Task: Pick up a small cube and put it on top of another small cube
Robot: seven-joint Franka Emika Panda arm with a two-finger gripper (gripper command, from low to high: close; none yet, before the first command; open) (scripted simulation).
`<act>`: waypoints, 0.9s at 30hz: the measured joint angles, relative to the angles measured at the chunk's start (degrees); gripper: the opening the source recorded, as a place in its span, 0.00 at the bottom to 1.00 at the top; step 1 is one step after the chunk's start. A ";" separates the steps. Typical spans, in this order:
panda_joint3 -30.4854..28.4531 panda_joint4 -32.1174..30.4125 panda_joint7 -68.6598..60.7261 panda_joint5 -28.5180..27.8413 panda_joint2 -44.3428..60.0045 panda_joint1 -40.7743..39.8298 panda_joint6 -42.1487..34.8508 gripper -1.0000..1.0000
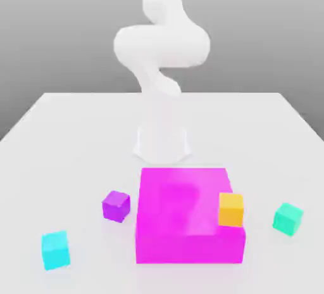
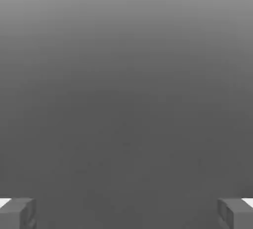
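1 gripper (image 2: 126, 214) spread wide, 4 small cubes, orange one (image 1: 231, 210) apparently on magenta block (image 1: 183, 213)

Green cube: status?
End effector open, nothing held. Green cube on the table, off to the exterior view's right. Orange cube on the magenta block; top face uncovered.

bright, washed-out arm (image 1: 162, 45), soft shadows
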 joint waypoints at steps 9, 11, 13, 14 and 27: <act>6.75 -6.48 -2.65 0.76 18.89 7.38 9.74 0.50; 8.50 -7.90 -2.96 0.54 23.01 8.81 11.86 0.50; 10.29 -9.32 -3.10 0.11 27.15 10.21 14.00 0.50; 11.17 -10.02 -3.08 -0.24 29.23 10.91 15.06 0.50; 11.43 -15.47 4.69 -13.98 56.90 23.84 30.21 0.50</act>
